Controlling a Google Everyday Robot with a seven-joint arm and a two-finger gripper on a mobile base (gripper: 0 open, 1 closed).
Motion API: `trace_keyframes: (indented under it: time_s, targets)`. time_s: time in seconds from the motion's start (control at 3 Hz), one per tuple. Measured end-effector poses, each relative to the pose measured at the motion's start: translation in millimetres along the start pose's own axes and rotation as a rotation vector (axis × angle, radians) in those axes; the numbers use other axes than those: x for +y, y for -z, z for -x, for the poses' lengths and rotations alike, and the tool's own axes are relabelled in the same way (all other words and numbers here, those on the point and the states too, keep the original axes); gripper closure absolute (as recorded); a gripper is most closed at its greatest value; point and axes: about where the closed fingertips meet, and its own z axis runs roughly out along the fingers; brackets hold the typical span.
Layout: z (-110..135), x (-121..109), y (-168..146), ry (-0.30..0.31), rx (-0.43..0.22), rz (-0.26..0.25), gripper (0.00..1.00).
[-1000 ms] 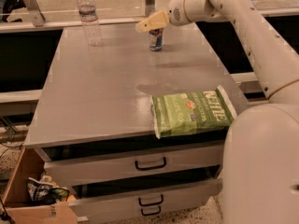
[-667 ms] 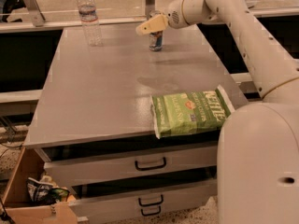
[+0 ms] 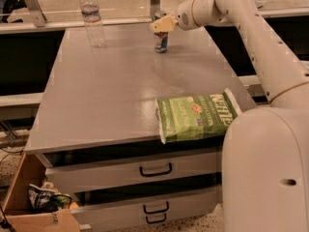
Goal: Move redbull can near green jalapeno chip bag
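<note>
The redbull can (image 3: 161,41) stands upright at the far middle of the grey table (image 3: 106,95). Its silver top shows just above my gripper. My gripper (image 3: 162,24) is at the can's upper part, reaching in from the right, and covers the can's upper body. The green jalapeno chip bag (image 3: 195,116) lies flat at the table's front right corner, well apart from the can. The can's lower half is in plain view.
A clear water bottle (image 3: 91,16) stands at the table's far left. My arm (image 3: 251,37) runs along the table's right side. Two drawers (image 3: 154,170) sit below the table front. A cardboard box (image 3: 24,192) holding a dark snack bag (image 3: 46,198) is on the floor at the left.
My gripper has shifted a little to the right, its tip no longer reaching as far left past the can's upper part. The can, bag and bottle have not moved.
</note>
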Motion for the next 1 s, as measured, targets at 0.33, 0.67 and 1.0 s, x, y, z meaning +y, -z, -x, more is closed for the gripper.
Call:
trace_keyframes:
  time_s: [0.33,0.67,1.0]
  targets:
    - [2.5,4.7,11.0,0.024,0.002,0.019,0.71]
    - [13.7,27.1,34.2,0.074,0.028,0.068,0.94]
    - [8.9,53.4,81.2,0.093,0.053,0.132,1.00]
